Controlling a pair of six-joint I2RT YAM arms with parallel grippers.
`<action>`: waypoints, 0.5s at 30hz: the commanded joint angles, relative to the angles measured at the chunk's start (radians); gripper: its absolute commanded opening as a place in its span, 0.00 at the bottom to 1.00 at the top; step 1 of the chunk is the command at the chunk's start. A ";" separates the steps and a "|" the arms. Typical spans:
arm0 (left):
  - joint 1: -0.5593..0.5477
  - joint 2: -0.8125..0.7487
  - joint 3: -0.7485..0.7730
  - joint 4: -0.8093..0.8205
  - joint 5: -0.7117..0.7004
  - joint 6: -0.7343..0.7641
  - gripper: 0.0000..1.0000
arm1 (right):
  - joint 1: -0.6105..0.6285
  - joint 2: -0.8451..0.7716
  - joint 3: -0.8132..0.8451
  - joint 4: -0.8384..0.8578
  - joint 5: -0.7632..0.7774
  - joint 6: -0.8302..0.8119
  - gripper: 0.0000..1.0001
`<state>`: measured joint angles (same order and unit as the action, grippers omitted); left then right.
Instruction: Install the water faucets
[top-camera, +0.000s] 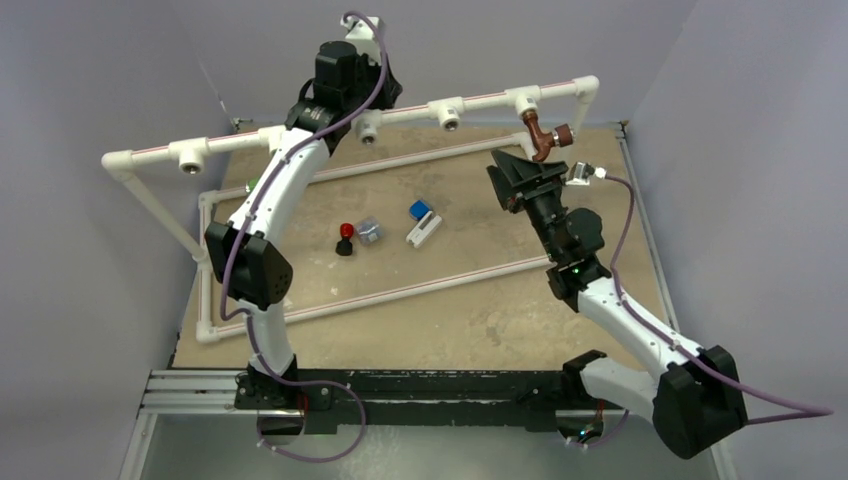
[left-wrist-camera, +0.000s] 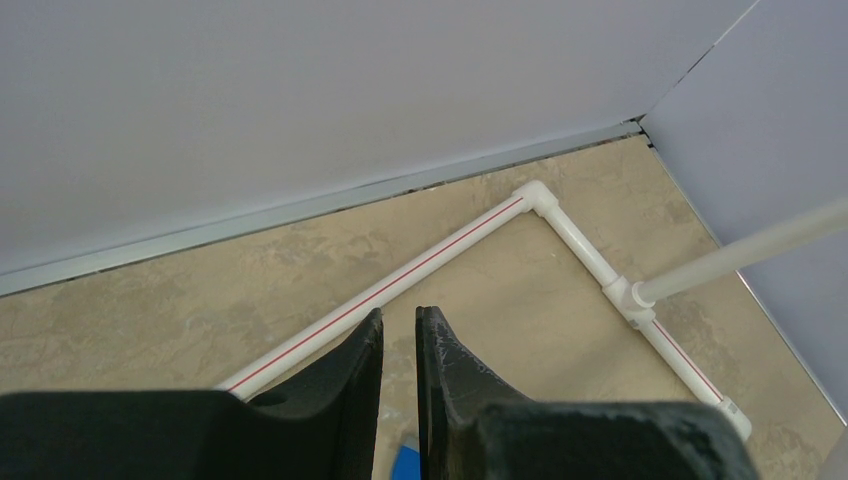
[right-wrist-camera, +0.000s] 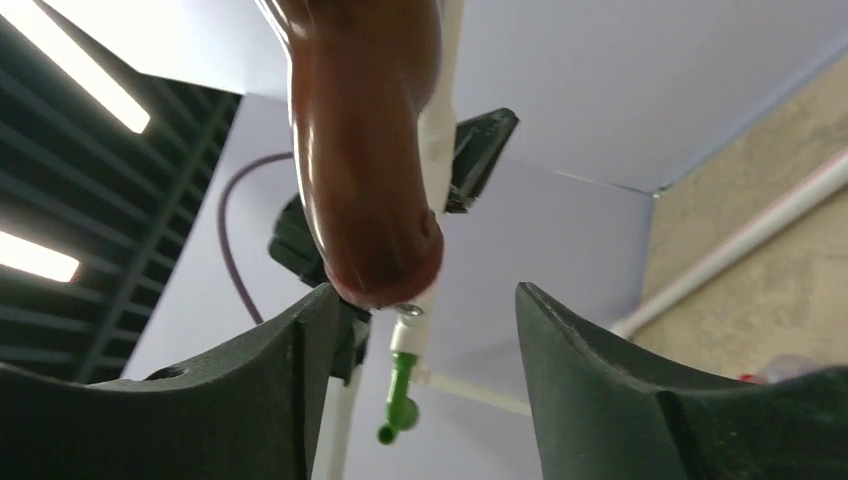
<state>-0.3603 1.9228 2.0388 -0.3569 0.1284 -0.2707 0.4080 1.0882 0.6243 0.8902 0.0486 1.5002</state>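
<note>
Hard to make out: the reddish-brown faucet (right-wrist-camera: 365, 150) fills the right wrist view, blurred and cut off at the top. The green faucet (right-wrist-camera: 400, 395) is small and far behind it, hanging below a white pipe.
Top view only: the reddish-brown faucet hangs spout-down from the right-end tee (top-camera: 525, 100) of the raised pipe (top-camera: 480, 100).
Hidden: in the top view, the left gripper's tips sit behind its own wrist.
Left gripper (left-wrist-camera: 400, 318): the fingers are almost together with only a thin slit between them, and they hold nothing.
Right gripper (right-wrist-camera: 425, 295): the fingers are wide apart under the reddish-brown faucet's spout. I cannot tell whether they touch it.
</note>
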 joint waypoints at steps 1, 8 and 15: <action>-0.002 0.084 -0.035 -0.169 0.020 -0.016 0.16 | -0.003 -0.065 0.057 -0.141 -0.055 -0.139 0.70; 0.006 0.100 -0.013 -0.184 0.027 -0.017 0.16 | -0.003 -0.150 0.114 -0.364 0.007 -0.420 0.78; 0.011 0.098 -0.012 -0.187 0.029 -0.006 0.16 | -0.003 -0.250 0.195 -0.576 0.112 -0.809 0.79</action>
<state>-0.3553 1.9411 2.0705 -0.4023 0.1307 -0.2745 0.4076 0.8902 0.7319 0.4484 0.0807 0.9932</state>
